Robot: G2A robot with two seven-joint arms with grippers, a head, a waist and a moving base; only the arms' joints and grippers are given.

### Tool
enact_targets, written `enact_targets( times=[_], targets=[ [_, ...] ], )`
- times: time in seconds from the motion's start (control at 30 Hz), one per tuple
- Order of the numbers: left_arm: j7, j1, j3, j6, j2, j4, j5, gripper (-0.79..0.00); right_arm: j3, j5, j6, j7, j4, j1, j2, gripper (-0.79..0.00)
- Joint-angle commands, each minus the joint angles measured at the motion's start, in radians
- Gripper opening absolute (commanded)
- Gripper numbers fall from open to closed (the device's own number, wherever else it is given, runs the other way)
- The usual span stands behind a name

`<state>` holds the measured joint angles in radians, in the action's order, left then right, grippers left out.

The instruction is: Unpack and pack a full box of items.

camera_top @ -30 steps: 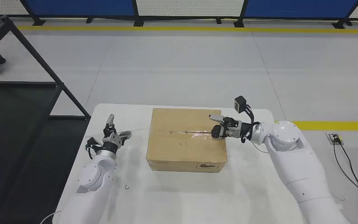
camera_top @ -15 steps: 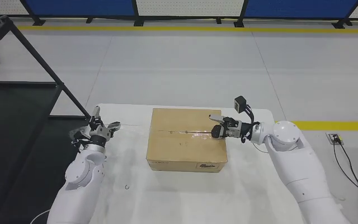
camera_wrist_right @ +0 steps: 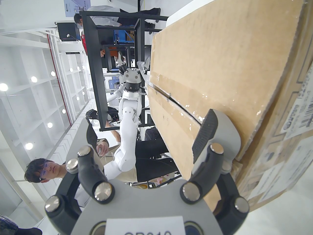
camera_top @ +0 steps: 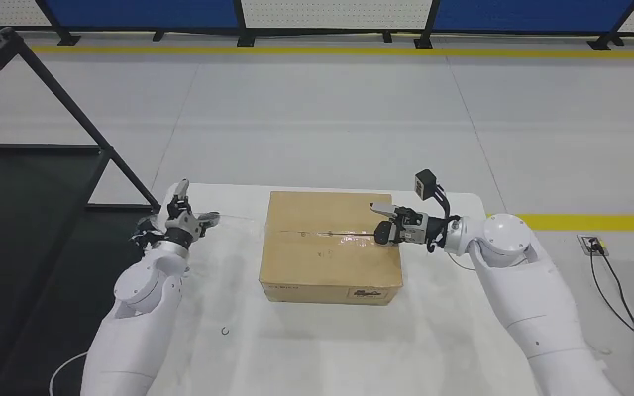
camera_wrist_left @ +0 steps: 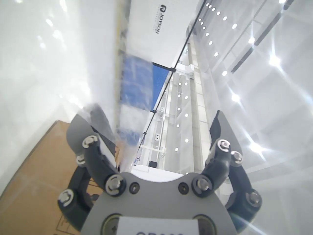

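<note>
**Box mid-table, a gripper at each end**

I see the box (camera_top: 331, 247) sitting centred on the table (camera_top: 297, 346). My left gripper (camera_top: 190, 205) is to its left, near the table's far left corner and apart from the box. My right gripper (camera_top: 382, 222) is at the box's right end, over its top edge. A small ring (camera_top: 226, 331) lies on the table, nearer me than the box's front left corner.

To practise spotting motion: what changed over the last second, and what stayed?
The open left gripper moved away from the box, toward the table's far left corner. The right gripper, open at the box's right end, and the box stayed put.
</note>
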<state>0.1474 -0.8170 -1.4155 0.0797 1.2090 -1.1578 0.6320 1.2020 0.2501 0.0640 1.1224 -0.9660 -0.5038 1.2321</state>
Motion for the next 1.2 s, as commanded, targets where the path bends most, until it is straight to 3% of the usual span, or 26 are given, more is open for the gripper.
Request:
enact_targets(
  times=[0.0, 0.3, 0.5, 0.77, 0.93, 1.03, 1.17],
  targets=[
    [0.029, -0.008, 0.006, 0.052, -0.004, -0.004, -0.031, 0.000, 0.000, 0.000, 0.000, 0.000, 0.000, 0.000, 0.000, 0.000],
    [0.058, -0.123, -0.045, 0.146, -0.022, -0.137, -0.080, 0.000, 0.000, 0.000, 0.000, 0.000, 0.000, 0.000, 0.000, 0.000],
    [0.046, -0.159, -0.073, 0.178, -0.026, -0.193, -0.078, 0.000, 0.000, 0.000, 0.000, 0.000, 0.000, 0.000, 0.000, 0.000],
    [0.005, -0.105, -0.047, 0.103, -0.012, -0.107, -0.051, 0.000, 0.000, 0.000, 0.000, 0.000, 0.000, 0.000, 0.000, 0.000],
    [-0.001, -0.053, -0.032, 0.117, -0.004, -0.039, -0.026, 0.000, 0.000, 0.000, 0.000, 0.000, 0.000, 0.000, 0.000, 0.000],
    [0.026, -0.069, -0.034, 0.113, -0.011, -0.036, -0.084, 0.000, 0.000, 0.000, 0.000, 0.000, 0.000, 0.000, 0.000, 0.000],
    [0.033, -0.117, -0.092, 0.080, -0.022, -0.048, -0.096, 0.000, 0.000, 0.000, 0.000, 0.000, 0.000, 0.000, 0.000, 0.000]
  ],
)
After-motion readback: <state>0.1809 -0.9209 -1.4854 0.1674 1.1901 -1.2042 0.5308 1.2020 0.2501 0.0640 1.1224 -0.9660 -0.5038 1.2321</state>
